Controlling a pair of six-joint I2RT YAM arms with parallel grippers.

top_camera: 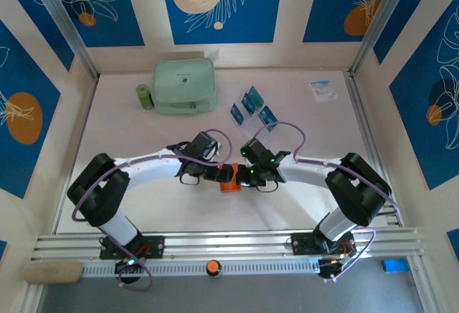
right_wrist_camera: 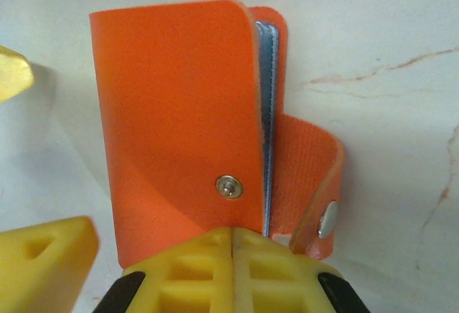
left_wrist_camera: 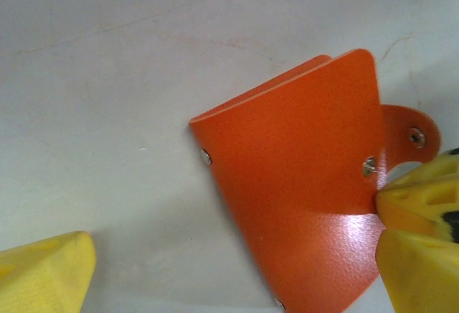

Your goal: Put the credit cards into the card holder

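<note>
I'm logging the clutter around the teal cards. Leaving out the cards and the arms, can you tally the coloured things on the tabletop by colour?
Green: 2 (mint-green fabric zip pouch, small green cylinder)
Orange: 1 (soft orange folding wallet)
White and blue: 1 (thin paper leaflet)
Total: 4

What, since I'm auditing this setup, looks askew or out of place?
The card holder is splayed partly open, its snap strap hanging unfastened, while the right gripper pinches its edge. Nothing else stands out.
</note>
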